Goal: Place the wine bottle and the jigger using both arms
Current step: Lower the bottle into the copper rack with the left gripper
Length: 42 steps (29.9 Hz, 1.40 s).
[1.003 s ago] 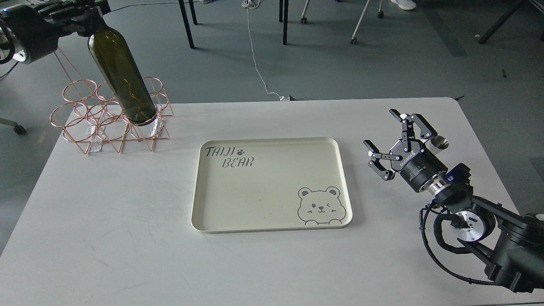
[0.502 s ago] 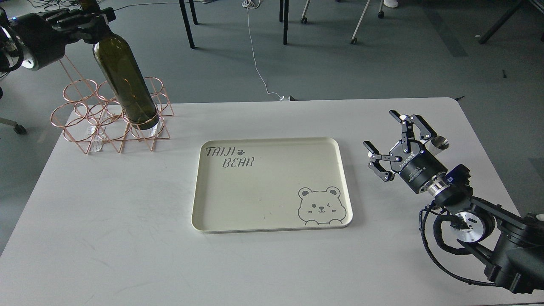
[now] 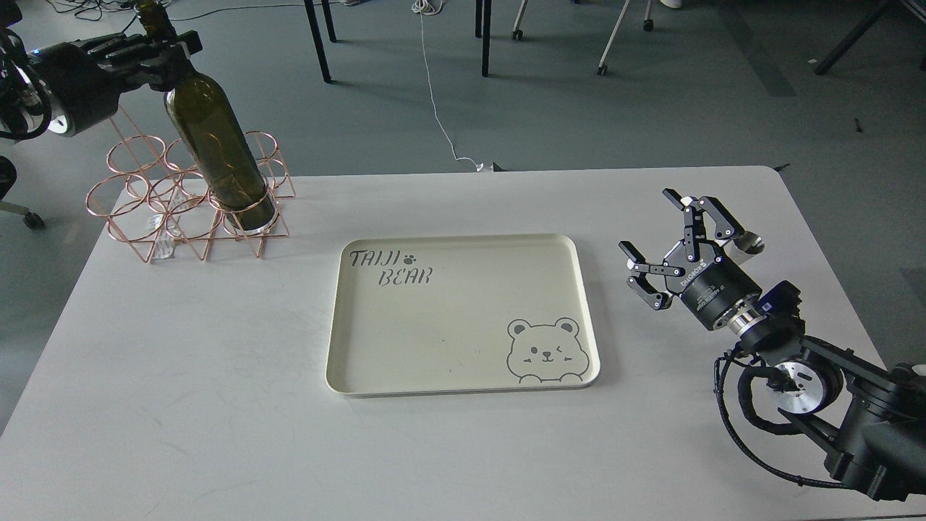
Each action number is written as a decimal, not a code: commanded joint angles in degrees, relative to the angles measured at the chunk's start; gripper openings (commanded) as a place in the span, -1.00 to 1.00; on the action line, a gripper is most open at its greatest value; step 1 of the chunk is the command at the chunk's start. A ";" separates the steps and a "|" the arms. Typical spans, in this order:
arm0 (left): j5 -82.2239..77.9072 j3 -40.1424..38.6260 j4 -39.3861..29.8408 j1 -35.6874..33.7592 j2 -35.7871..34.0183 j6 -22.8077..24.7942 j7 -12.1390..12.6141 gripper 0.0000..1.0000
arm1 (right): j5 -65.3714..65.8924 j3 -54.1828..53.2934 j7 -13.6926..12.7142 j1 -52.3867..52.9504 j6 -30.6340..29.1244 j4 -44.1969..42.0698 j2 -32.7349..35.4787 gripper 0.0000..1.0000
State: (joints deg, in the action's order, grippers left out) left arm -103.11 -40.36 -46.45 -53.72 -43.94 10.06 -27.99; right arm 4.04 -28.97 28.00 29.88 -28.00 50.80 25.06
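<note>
My left gripper (image 3: pixel 163 54) is clamped around the neck of the wine bottle (image 3: pixel 217 148), its black fingers (image 3: pixel 126 49) wrapped just below the bottle's narrow top, which pokes up above them. The bottle hangs from that grip tilted, its neck leaning back toward the gripper and its base down and to the right, seated in the front right ring of the rose-gold wire bottle rack (image 3: pixel 137 199). The rack stands directly beneath my left gripper at the far left corner of the white table (image 3: pixel 217 434).

My right gripper (image 3: pixel 660 242) is spread wide and holds nothing, its two black fingers well apart and angled up toward the far side of the table. The jigger (image 3: pixel 747 244) sits just beyond and to the right of this gripper, close behind its far finger; only its shiny silver upper cup shows, the rest hidden by the finger linkage, and I cannot tell whether they touch.

To the left of my right gripper, and well to the right of and nearer than the left one, lies a cream rectangular tray (image 3: pixel 463 387) printed with "TAIJI BEAR" and a cartoon bear face. It is flat on the table between the two grippers.
</note>
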 commanded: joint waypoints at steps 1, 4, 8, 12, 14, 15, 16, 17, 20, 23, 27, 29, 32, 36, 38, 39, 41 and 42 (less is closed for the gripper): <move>0.01 -0.07 0.05 0.98 0.09 -0.05 -0.01 -0.51 | 0.00 0.05 0.00 -0.17 0.00 0.00 -0.01 0.97; -0.08 -0.07 0.05 1.16 0.35 -0.13 -0.01 -0.51 | 0.00 -0.03 0.00 -0.26 0.00 0.00 -0.01 0.97; -0.08 0.01 0.05 1.24 0.44 -0.13 -0.01 -0.48 | 0.00 -0.03 0.00 -0.34 0.00 -0.09 -0.01 0.97; -0.08 -0.07 0.05 1.86 0.44 -0.13 -0.01 -0.45 | 0.00 -0.03 0.00 -0.34 0.00 0.00 -0.01 0.97; -0.08 -0.07 0.05 1.95 0.52 -0.13 -0.01 -0.44 | 0.00 0.05 0.00 -0.34 0.00 -0.09 -0.01 0.97; -0.08 -0.07 0.05 1.95 0.53 -0.13 -0.01 -0.43 | 0.00 0.05 0.00 -0.34 0.00 -0.09 -0.01 0.97; -0.08 -0.07 0.05 2.04 0.53 -0.13 -0.01 -0.42 | 0.00 -0.03 0.00 -0.43 0.00 -0.09 -0.01 0.97; -0.08 0.01 0.05 2.04 0.53 -0.13 -0.01 -0.41 | 0.00 0.05 0.00 -0.34 0.00 -0.09 -0.01 0.97; -0.08 0.01 0.05 2.04 0.53 -0.40 -0.01 -0.41 | 0.00 -0.03 0.00 -0.43 0.00 -0.09 -0.01 0.97; -0.08 0.01 0.05 2.04 0.53 -0.40 -0.01 -0.41 | 0.00 0.05 0.00 -0.52 0.00 -0.09 -0.01 0.97; -0.08 0.01 -0.04 2.82 0.53 -0.40 -0.01 -0.37 | 0.00 0.05 0.00 -0.70 0.00 0.00 -0.01 0.97; -0.08 0.01 -0.04 3.26 0.53 -0.40 -0.01 -0.36 | 0.00 0.05 0.00 -0.78 0.00 -0.09 -0.01 0.97; -0.08 0.01 -0.04 3.71 0.88 -0.40 -0.01 -0.36 | 0.00 0.05 0.00 -0.78 0.00 -0.09 -0.01 0.97; -0.16 0.01 -0.04 3.79 1.66 -0.40 -0.01 -0.32 | 0.00 0.05 0.00 -0.78 0.00 -0.09 -0.01 0.97; -0.43 0.01 -0.04 3.88 1.76 -0.40 -0.01 -0.28 | 0.00 0.14 0.00 -0.78 0.00 -0.09 -0.01 0.97; -0.60 0.01 -0.04 3.97 1.84 -0.40 -0.01 -0.25 | 0.00 0.05 0.00 -0.87 0.00 0.00 -0.01 0.97; -0.60 0.01 -0.04 3.97 2.02 -0.40 -0.01 -0.17 | 0.00 0.14 0.00 -0.87 0.00 -0.09 -0.01 0.97; -0.60 0.01 -0.04 3.97 2.02 -0.40 -0.01 -0.13 | 0.00 0.14 0.00 -0.87 0.00 -0.09 -0.01 0.97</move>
State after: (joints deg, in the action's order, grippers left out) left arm -103.63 -40.34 -46.45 -49.78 -42.08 9.63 -27.99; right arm 4.05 -28.86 28.00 29.05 -28.00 50.74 25.05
